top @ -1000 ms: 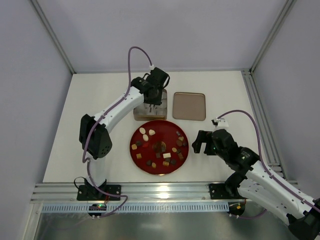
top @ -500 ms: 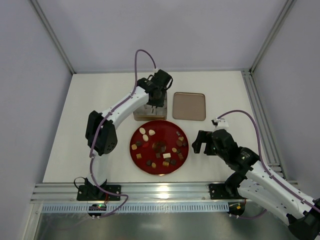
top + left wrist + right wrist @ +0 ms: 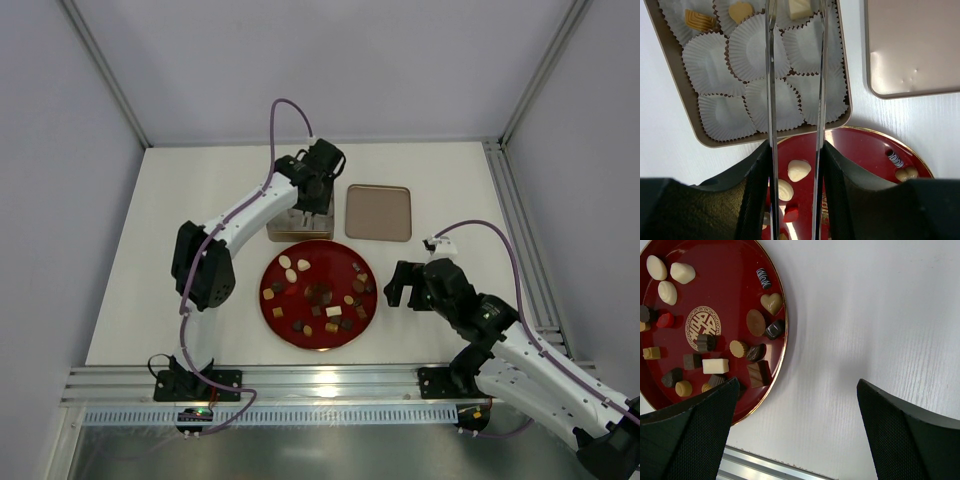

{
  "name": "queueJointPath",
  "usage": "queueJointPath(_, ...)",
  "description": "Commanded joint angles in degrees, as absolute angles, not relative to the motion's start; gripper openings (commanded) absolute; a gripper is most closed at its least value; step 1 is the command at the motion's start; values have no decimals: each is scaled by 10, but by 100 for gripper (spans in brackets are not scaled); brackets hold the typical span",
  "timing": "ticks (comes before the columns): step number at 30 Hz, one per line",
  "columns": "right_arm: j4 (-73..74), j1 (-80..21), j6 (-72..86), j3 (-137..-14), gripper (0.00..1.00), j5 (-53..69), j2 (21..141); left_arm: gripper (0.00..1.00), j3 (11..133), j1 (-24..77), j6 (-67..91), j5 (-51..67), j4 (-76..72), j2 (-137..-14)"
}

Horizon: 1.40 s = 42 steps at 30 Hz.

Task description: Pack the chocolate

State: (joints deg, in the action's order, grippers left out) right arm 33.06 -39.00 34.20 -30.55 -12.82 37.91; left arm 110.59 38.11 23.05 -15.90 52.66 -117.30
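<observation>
Left end effector [image 3: 797, 4], part-open, straddles a cream chocolate [image 3: 801, 8].

Open desk [image 3: 200, 190] lies left of the box [image 3: 285, 233] and along the far wall [image 3: 320, 70] behind it and the lid [image 3: 378, 212]. Box and lid sit apart, with a narrow lane of bare desk between them. The box's near edge lies just beside the red plate [image 3: 320, 262] (no lane there). The left arm [image 3: 240, 215] slants over the desk from its base to the box. The left end effector [image 3: 312, 208] hangs over the paper cups [image 3: 715, 65], fingers [image 3: 771, 100] parted, blocking entry from above. Right of the plate, bare desk runs to the rail [image 3: 510, 210]; the right end effector [image 3: 797, 385] hovers there wide open, clear of the plate's rim.
</observation>
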Motion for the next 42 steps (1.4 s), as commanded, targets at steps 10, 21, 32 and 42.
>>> queueJointPath(10, 315, -389, 342, -310, 100, -132, 378, 43, 1113, 378, 231, -151, 550, -1074)
queueJointPath(21, 305, -388, 330, -318, 100, -146, 389, 43, 885, 458, 294, -146, 526, -873)
queueJointPath(32, 322, -366, 313, -339, 100, -151, 392, 44, 701, 633, 408, -181, 512, -751)
queueJointPath(42, 330, -363, 321, -338, 100, -149, 386, 44, 665, 702, 435, -173, 493, -750)
